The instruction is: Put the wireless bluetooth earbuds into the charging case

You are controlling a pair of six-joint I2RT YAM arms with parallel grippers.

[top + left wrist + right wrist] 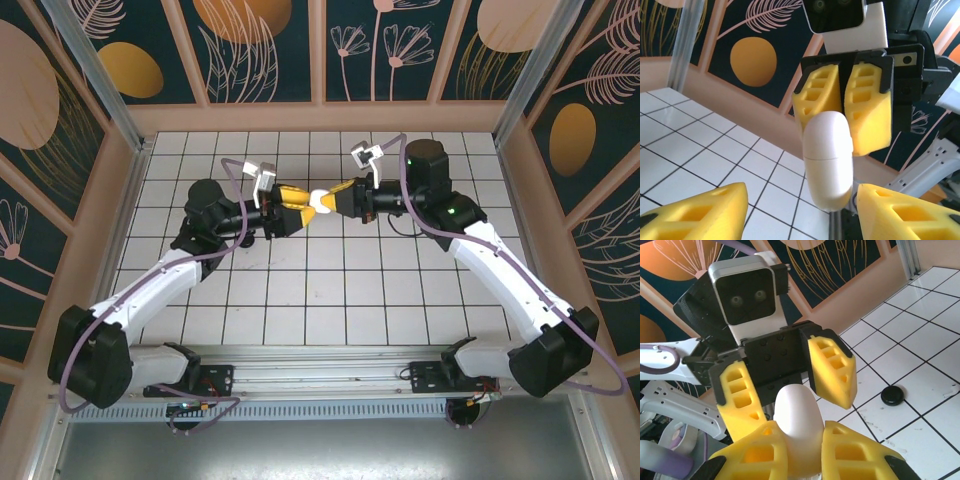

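Capsule of white plastic, the charging case (827, 160), hangs above the white tiled table (330, 290), one end pinched in the right gripper's (800, 440) narrow jaws, its long axis pointing straight between the left gripper's (800, 200) wide-apart yellow jaws flanking the free end.

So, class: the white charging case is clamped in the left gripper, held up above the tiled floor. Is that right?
No. The right gripper is clamped on the white charging case, as the right wrist view shows; the left gripper stands open around it. It is held up above the tiled floor.
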